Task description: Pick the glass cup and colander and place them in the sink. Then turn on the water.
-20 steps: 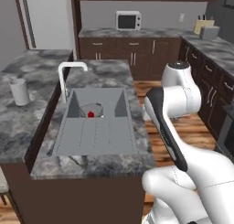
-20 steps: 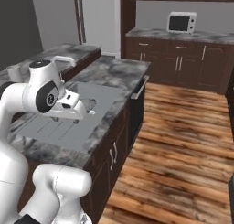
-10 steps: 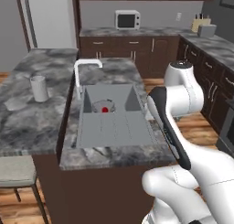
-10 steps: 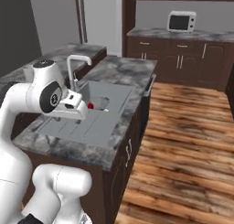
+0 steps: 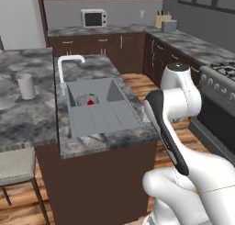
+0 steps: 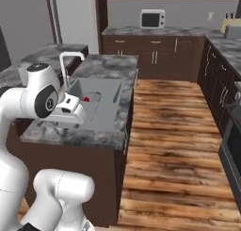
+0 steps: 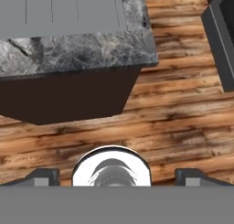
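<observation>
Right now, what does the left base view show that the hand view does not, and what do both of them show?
Only the left base view shows the glass cup standing on the counter left of the sink, the pale faucet, a small red thing in the basin and the microwave. Only the hand view shows the open end effector above the wooden floor. Both share the sink's grey drainboard and the marbled counter.

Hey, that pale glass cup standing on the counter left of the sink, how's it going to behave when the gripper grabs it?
The glass cup looks tall and narrow, so a push near the rim might tip it. It stands upright on the dark marble counter; once on its side, its round body would probably roll. Smooth translucent walls suggest a slippery, fragile grip.
</observation>
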Available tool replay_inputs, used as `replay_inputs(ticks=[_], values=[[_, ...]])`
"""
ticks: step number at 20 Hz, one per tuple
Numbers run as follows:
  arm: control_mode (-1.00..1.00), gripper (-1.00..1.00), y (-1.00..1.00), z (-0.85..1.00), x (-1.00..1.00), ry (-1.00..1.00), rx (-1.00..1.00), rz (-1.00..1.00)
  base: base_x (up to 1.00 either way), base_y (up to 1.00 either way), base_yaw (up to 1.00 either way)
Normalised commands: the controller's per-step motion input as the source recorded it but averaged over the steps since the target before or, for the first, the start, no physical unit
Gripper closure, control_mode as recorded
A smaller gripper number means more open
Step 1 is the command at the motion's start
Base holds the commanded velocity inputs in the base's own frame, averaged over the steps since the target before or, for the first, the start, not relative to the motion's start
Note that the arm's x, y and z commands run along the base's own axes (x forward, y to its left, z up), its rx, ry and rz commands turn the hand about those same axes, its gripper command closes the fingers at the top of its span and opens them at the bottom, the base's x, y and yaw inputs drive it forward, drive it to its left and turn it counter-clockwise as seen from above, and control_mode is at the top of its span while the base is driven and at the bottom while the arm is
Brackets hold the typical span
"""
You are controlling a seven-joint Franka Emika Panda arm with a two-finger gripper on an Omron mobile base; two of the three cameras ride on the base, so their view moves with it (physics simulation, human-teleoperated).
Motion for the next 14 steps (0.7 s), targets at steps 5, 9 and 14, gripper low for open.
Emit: replay_inputs(ticks=[5, 9, 14], values=[[1.0, -1.0, 0.0, 0.0, 0.0, 0.0, 0.0, 0.0, 0.0, 0.27, -0.42], [1.0, -1.0, 0.0, 0.0, 0.0, 0.0, 0.0, 0.0, -0.01, 0.49, -0.33], [1.0, -1.0, 0.0, 0.0, 0.0, 0.0, 0.0, 0.0, 0.01, 0.13, -0.46]])
